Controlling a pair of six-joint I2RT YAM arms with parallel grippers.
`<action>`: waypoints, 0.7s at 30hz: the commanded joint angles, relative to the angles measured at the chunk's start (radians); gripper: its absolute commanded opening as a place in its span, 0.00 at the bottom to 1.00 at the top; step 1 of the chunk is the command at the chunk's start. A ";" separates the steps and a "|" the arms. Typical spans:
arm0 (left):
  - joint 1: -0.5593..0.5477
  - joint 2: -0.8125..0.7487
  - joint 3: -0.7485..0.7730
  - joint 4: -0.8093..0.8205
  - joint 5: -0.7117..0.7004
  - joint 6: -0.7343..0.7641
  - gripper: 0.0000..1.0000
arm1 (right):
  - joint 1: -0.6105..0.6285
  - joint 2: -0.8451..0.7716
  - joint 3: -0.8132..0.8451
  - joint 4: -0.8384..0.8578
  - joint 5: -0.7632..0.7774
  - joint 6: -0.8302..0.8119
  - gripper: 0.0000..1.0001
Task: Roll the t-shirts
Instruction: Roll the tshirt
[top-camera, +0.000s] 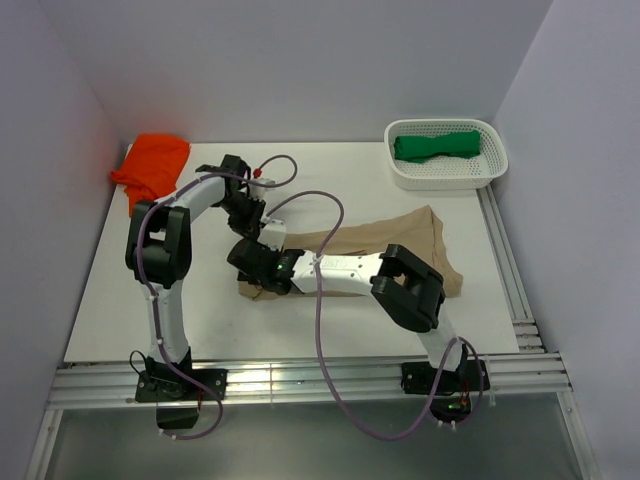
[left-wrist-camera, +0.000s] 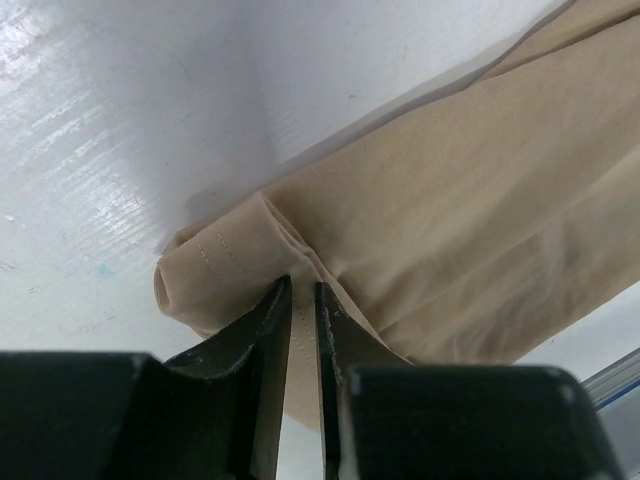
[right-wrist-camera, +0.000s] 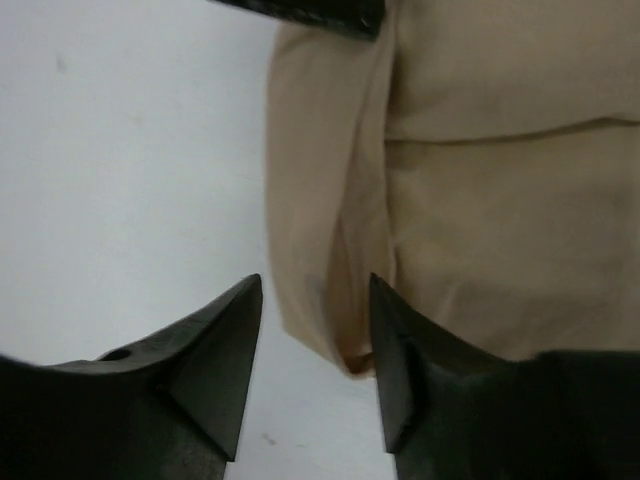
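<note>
The tan t-shirt (top-camera: 415, 235) lies folded into a long strip across the table, its left end turned over into a small roll (left-wrist-camera: 215, 270). My left gripper (left-wrist-camera: 303, 290) is shut on a fold of tan cloth right at that roll; from above it (top-camera: 268, 238) sits over the strip's left end. My right gripper (right-wrist-camera: 315, 285) stands open at the same end, with the cloth's (right-wrist-camera: 500, 200) edge lying loose between its fingertips. In the top view the right gripper (top-camera: 252, 270) is just below the left one.
An orange t-shirt (top-camera: 152, 165) lies crumpled in the back left corner. A white perforated basket (top-camera: 445, 180) at the back right holds a green t-shirt (top-camera: 435, 145). Metal rails (top-camera: 300, 378) run along the near edge and right side.
</note>
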 joint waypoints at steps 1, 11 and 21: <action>-0.009 0.011 0.042 -0.005 -0.004 -0.008 0.21 | 0.012 0.014 0.012 -0.045 0.009 -0.019 0.50; -0.012 0.009 0.060 -0.017 -0.016 -0.003 0.26 | 0.043 0.054 0.003 -0.106 -0.061 0.064 0.25; -0.013 -0.012 0.060 -0.005 -0.017 -0.008 0.39 | 0.052 0.063 -0.083 -0.065 -0.126 0.128 0.20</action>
